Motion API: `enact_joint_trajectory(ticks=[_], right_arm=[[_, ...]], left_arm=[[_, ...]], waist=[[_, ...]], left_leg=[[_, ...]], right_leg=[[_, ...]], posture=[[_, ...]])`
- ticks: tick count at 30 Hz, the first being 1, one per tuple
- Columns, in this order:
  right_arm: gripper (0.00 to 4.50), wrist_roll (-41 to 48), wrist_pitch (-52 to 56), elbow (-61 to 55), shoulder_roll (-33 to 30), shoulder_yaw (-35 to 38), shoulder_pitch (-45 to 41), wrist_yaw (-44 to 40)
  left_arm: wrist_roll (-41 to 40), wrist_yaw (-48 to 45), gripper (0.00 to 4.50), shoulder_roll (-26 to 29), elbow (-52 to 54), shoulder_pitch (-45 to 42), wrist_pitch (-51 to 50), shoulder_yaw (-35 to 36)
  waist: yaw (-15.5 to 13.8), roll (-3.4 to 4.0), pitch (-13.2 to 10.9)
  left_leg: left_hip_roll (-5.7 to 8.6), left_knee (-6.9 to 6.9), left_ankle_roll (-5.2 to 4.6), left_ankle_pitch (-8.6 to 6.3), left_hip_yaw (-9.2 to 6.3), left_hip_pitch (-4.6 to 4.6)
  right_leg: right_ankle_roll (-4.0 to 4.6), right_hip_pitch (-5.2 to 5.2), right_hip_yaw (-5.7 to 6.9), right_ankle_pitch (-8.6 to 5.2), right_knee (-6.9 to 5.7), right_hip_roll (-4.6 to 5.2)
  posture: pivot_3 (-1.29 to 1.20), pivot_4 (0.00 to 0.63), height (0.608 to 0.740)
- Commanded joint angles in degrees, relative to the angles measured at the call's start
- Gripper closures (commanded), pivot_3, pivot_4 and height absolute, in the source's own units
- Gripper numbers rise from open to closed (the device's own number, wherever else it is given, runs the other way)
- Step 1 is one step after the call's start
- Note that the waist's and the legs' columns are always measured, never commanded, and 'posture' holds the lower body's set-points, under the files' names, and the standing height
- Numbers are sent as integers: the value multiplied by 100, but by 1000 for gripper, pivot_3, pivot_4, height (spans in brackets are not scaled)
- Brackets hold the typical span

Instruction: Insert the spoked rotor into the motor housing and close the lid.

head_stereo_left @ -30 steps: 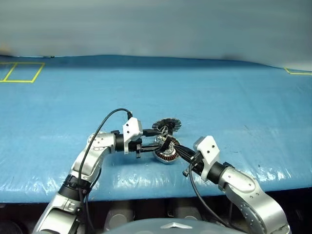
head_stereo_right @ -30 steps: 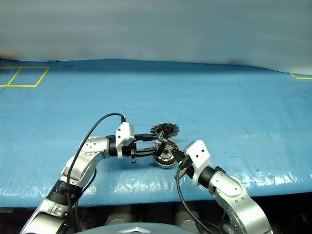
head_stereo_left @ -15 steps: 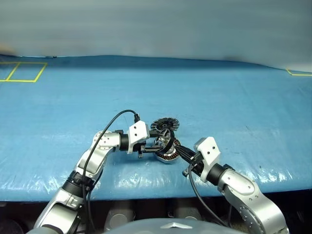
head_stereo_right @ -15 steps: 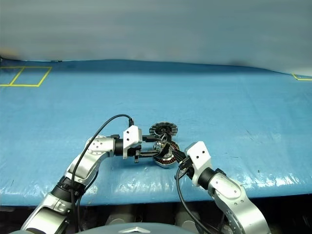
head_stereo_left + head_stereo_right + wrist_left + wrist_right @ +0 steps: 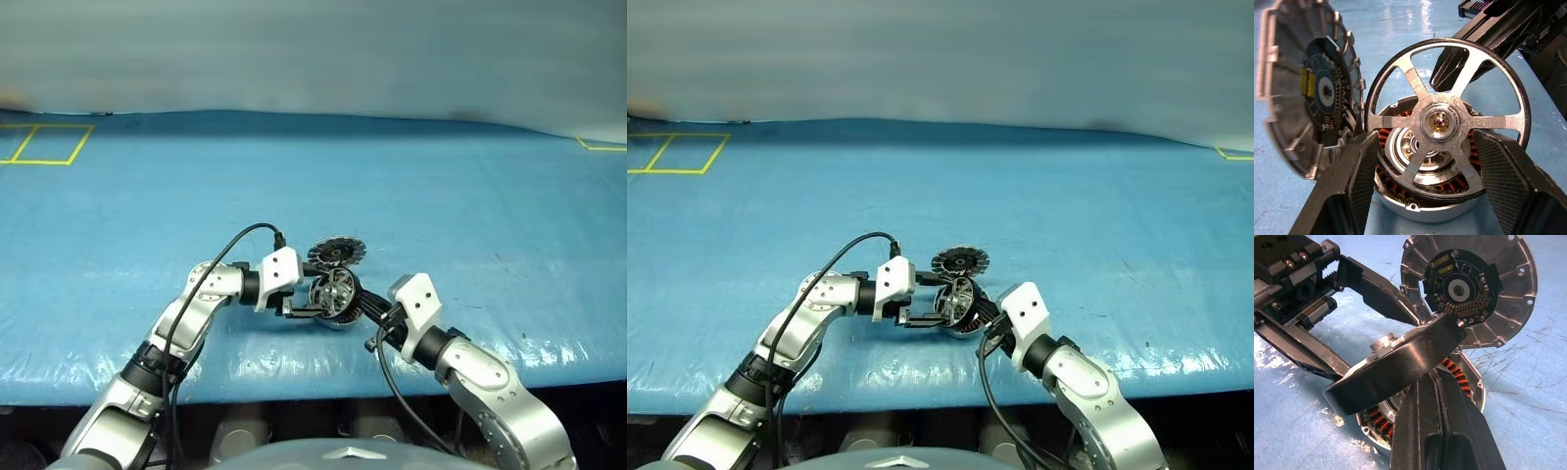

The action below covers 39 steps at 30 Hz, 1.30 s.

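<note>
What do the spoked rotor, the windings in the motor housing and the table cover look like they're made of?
The spoked rotor: looks like bare metal, brushed silver spokes with fine machining marks and a dark outer rim. The windings in the motor housing: likely enamelled copper wire, glossy reddish-brown coils. The table cover: seems to be blue plastic sheeting, shiny, wrinkled and scratched.

A blue-covered table (image 5: 470, 176) carries the motor housing (image 5: 333, 315), with yellow taped outlines (image 5: 44, 145) near its far corners
</note>
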<state>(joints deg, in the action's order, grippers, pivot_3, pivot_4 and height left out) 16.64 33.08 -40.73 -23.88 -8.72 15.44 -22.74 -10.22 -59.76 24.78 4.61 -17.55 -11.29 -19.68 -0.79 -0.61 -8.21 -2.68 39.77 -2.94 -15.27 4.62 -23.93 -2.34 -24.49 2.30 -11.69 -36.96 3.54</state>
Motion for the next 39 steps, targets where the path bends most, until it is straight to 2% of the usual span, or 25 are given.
enact_joint_trajectory(ticks=[1,3,8,15,20,24,30,35,39], right_arm=[[4500,-31,-55,-165,-144,76,48,-68],[4500,-126,-42,-245,-381,274,197,-123],[4500,68,-26,-186,-873,1441,804,-377],[4500,10,-79,-42,-949,1814,879,-387],[4500,60,-81,-108,-710,1459,651,-329],[4500,76,-84,-144,-417,892,264,-380],[4500,32,-71,50,-119,12,-352,-484],[4500,-305,-139,584,31,-374,-897,-372],[4500,-376,-92,802,-21,-405,-1116,-407]], left_arm=[[-208,16,1160,86,433,39,-21,232],[-206,46,1160,138,485,105,11,273],[-49,139,1160,231,453,186,-4,169],[57,181,1160,195,502,194,113,58],[-283,135,1160,216,618,212,-11,323],[-428,82,1160,265,540,377,275,532],[-1302,-48,1160,210,515,1026,42,1058],[-1202,169,1160,235,398,1482,125,1196],[-1178,245,1160,186,474,1661,195,1161]], waist=[[0,1,0],[-5,1,0],[-26,2,-1],[-6,4,-1],[-6,3,-1],[8,5,-2],[14,6,-3],[2,8,-4],[-8,8,-5]], left_leg=[[0,-1,0,0,0,1],[2,-4,0,0,1,1],[5,-8,-1,-1,2,1],[-1,-10,1,1,4,8],[1,-12,1,0,4,5],[0,-15,1,1,4,6],[0,-22,1,0,5,4],[0,-23,2,0,4,14],[4,-22,2,0,3,14]], right_leg=[[0,1,0,0,0,0],[0,1,0,0,2,0],[-1,3,-1,0,9,4],[-1,2,0,-1,3,-3],[-1,0,-2,-1,7,0],[-1,-1,-2,-1,6,0],[2,-6,-1,-3,10,3],[3,-15,3,-3,13,4],[2,-14,9,-3,15,15]], posture=[[0,150,740],[0,150,740],[0,150,740],[0,150,740],[0,150,740],[0,150,740],[0,150,740],[0,150,740],[0,150,740]])
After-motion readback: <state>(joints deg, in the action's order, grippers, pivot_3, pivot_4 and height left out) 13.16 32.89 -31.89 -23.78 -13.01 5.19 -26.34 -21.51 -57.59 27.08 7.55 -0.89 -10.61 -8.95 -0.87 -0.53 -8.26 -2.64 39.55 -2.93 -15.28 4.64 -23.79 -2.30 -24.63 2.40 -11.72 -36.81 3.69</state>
